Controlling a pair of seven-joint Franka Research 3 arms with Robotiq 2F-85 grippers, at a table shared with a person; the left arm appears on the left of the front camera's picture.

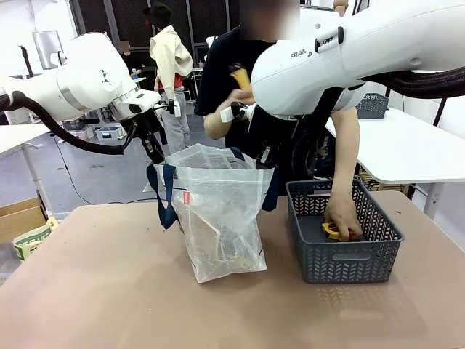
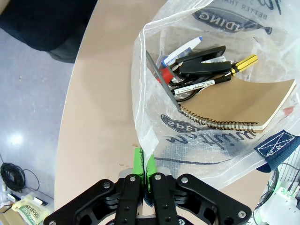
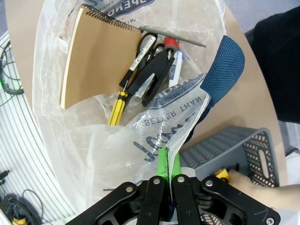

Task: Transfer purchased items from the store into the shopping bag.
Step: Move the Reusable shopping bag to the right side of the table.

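Tan bench under shopping bag, grey floor behind; left pincer, right pincer clenched on its rim; wrist views show notebook inside

Robotics lab in a large open workroom: two white robot arms, a left arm and a right arm, reach over a tan tabletop, and a person stands at its far side. A shopping bag and a dark grey lattice basket give it the look of a mock shop checkout. Around it are a shiny grey floor, thick black cables, a cardboard box and another white table.
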